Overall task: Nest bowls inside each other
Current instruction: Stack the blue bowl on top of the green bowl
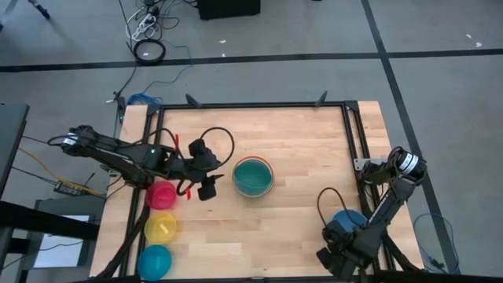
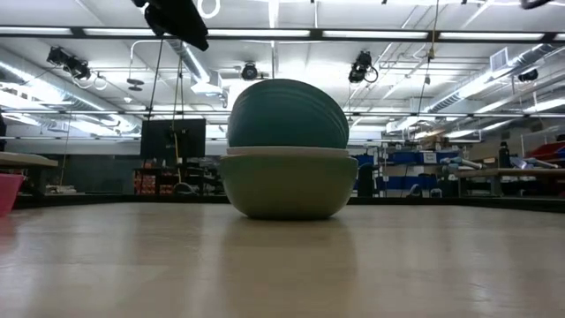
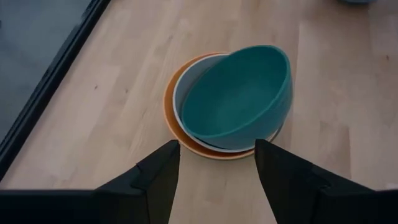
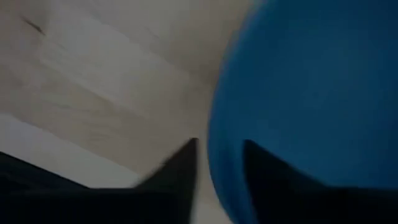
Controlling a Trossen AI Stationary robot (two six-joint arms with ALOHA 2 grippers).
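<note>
A stack of bowls (image 1: 253, 177) stands mid-table: an orange outer rim (image 3: 177, 134), a white bowl within, and a teal bowl (image 3: 239, 96) tilted on top. The low view shows a pale green bowl (image 2: 287, 185) under the white rim. My left gripper (image 3: 214, 180) hovers open just left of the stack, above the table. A blue bowl (image 1: 350, 220) sits near the table's near right corner, with my right gripper (image 1: 342, 234) closing on it. Pink (image 1: 162, 194), yellow (image 1: 161, 227) and cyan (image 1: 154, 261) bowls stand in a row at the near left. My right gripper has the blue bowl's rim (image 4: 214, 155) between its two fingers, one finger (image 4: 258, 177) inside the bowl and the other (image 4: 183, 171) outside. The fingers come from above, pointing down. Whether the bowl is lifted off the table cannot be told.
A dark metal frame (image 1: 346, 126) borders the wooden table at the far and right sides. Bare wood lies between the stack and the blue bowl. Cables and a power strip lie on the floor beyond the far edge.
</note>
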